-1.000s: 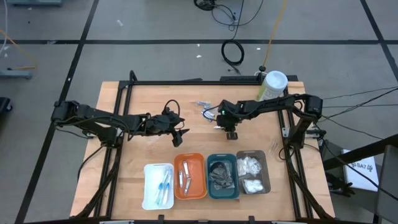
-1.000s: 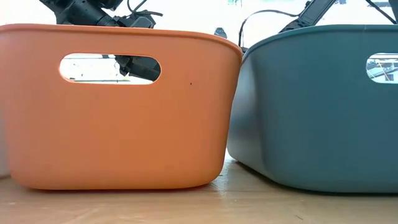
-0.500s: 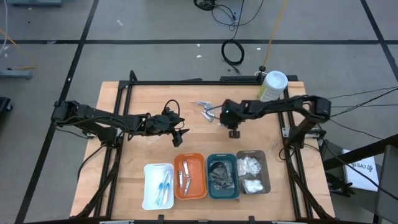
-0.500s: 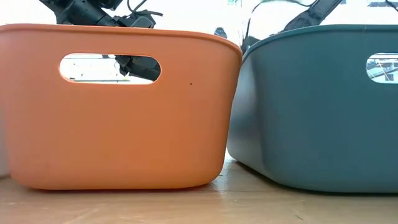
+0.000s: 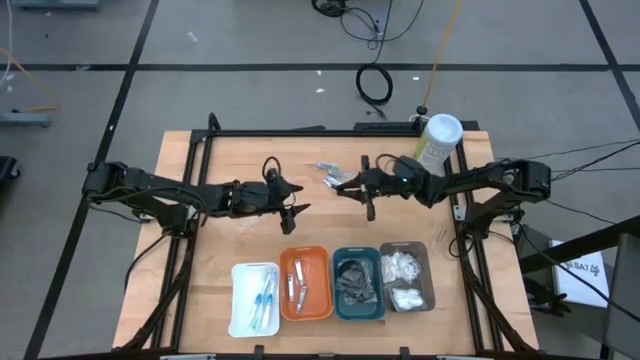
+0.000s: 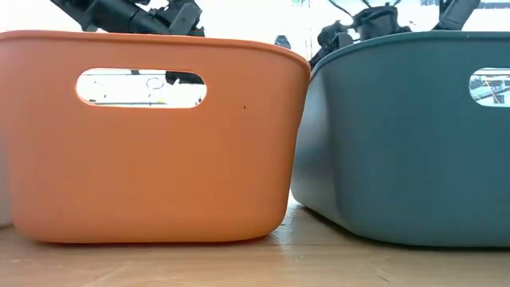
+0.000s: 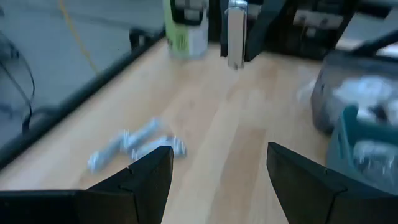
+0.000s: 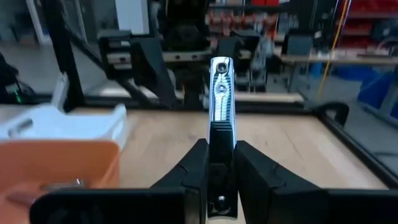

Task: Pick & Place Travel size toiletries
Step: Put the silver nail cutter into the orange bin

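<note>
One slim, shiny metal piece [image 8: 221, 99] stands pinched in the right pincer [image 8: 221, 163]; left pincer [image 7: 214, 180] gapes wide.

A pale-green canister [image 5: 437, 139] with a white lid is seen at the table's [image 5: 230, 162] far right corner; a black cable coil [image 5: 375, 85] is seen on the floor beyond.

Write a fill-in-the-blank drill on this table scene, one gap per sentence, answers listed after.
1. The right gripper is shut on a silvery metal ____.
2. The four rectangular trays run white, orange, ____, grey from the left arm's side.
3. The left gripper hovers ____, holding nothing.
4. The white fluffy pads lie in the ____ tray.

Missing words: nail clipper; teal; open; grey
</note>
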Controlling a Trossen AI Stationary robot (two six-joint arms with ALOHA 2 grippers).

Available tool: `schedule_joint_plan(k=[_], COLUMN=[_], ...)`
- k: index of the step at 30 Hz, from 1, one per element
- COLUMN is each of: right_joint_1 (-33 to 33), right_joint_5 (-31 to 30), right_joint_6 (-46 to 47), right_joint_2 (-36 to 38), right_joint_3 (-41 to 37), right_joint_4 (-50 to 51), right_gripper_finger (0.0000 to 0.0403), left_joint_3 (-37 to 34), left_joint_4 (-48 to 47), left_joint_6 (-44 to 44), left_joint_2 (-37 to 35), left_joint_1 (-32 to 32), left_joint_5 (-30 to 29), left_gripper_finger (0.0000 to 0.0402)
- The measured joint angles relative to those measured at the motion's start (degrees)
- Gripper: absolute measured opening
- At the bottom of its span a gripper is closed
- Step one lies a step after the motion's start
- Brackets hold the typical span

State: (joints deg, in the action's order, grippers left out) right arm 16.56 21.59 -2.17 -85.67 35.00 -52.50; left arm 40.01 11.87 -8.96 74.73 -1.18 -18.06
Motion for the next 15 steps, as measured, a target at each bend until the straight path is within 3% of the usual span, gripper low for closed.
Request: schedule_joint_plan(k=[3, 9, 15], right_joint_1=[-1.2, -4.2, -5.8], right_joint_5=[-0.5, -0.5, -0.5], right_joint_6=[1.5, 0.5, -1.3], right_joint_2=[-0.5, -0.4, -0.4], right_joint_3=[-2.0, -2.3, -2.3], right_joint_4=[-6.3, -7.6, -9.7], right_gripper_finger=[0.0045, 0.0045, 0.0045], left_joint_3=[0.0, 0.1, 0.0], left_joint_4=[6.3, 26.1, 38.4], left_joint_6=[4.1, 13.1, 19.4], left_joint_2=[0.9, 6.2, 12.4], left_joint_1=[0.1, 0.1, 0.1], left_joint_5=[0.0, 3.1, 6.0], left_gripper_finger=[0.0255, 0.0255, 0.0255])
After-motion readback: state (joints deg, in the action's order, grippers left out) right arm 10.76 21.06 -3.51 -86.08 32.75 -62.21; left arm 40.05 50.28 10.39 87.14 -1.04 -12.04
